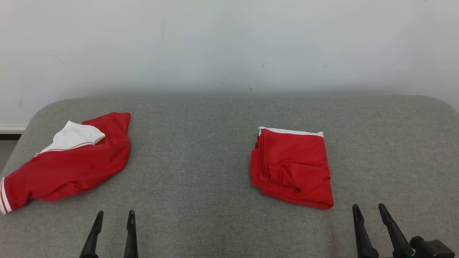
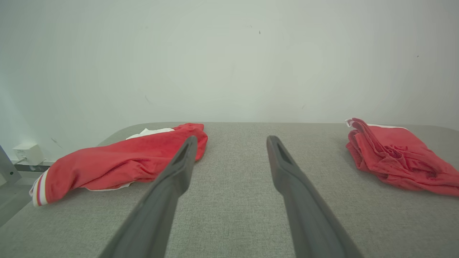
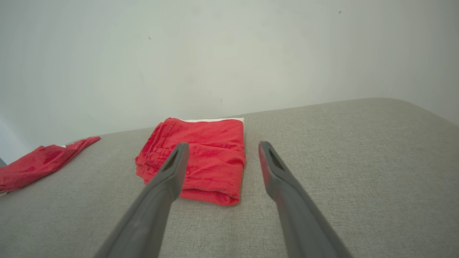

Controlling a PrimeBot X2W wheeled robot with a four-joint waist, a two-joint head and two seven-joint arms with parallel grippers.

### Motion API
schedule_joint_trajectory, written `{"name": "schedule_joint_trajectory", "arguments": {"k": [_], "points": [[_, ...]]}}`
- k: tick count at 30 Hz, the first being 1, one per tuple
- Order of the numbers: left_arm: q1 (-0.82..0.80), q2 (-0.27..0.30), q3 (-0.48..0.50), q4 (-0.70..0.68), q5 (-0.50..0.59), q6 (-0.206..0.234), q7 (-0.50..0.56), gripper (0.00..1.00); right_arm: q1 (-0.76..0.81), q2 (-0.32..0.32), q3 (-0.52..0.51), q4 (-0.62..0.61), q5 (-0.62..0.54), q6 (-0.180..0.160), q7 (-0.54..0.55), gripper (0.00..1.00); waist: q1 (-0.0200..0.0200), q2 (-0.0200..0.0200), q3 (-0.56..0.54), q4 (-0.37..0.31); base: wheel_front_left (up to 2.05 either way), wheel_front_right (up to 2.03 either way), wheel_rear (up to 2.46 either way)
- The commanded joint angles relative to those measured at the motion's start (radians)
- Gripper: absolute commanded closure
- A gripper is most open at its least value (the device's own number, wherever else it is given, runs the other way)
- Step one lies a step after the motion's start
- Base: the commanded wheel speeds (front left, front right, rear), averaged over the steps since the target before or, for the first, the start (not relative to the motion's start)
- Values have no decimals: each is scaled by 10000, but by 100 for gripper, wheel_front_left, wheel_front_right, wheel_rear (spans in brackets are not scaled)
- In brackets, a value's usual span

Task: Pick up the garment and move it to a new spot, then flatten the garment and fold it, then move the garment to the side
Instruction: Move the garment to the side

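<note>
A folded red garment (image 1: 292, 168) with a white edge lies flat on the grey padded table (image 1: 200, 150), right of centre. My right gripper (image 1: 368, 205) stands open just in front of its near right corner, apart from it, with nothing between its fingers. In the right wrist view the folded garment (image 3: 211, 157) sits just beyond and left of that gripper (image 3: 223, 144). A second red and white garment (image 1: 71, 168) lies crumpled at the table's left. My left gripper (image 1: 115, 212) is open and empty, near the front edge, to the right of that heap (image 2: 118, 161).
A pale wall rises right behind the table. The table's rounded corners show at the far left and far right. Bare grey surface stretches between the two garments and to the right of the folded one (image 2: 394, 154). A small white box (image 2: 27, 153) sits by the wall, left of the table.
</note>
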Motion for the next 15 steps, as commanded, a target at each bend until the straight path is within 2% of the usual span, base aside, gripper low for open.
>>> {"name": "schedule_joint_trajectory", "arguments": {"k": [1,7,15], "points": [[126,6,1,-47,15,42,-33,0,72,50,-24,43,-45,-24,-9,0,0,0,18,-17,0,0,0],[-87,-4,-77,-16,-66,94,-33,0,-587,30,-53,230,86,-24,-1,0,0,0,151,-44,0,0,0],[-662,-11,-504,23,-281,251,-33,0,-2848,-583,10,1675,154,-24,1114,0,0,0,783,247,0,0,0]]}}
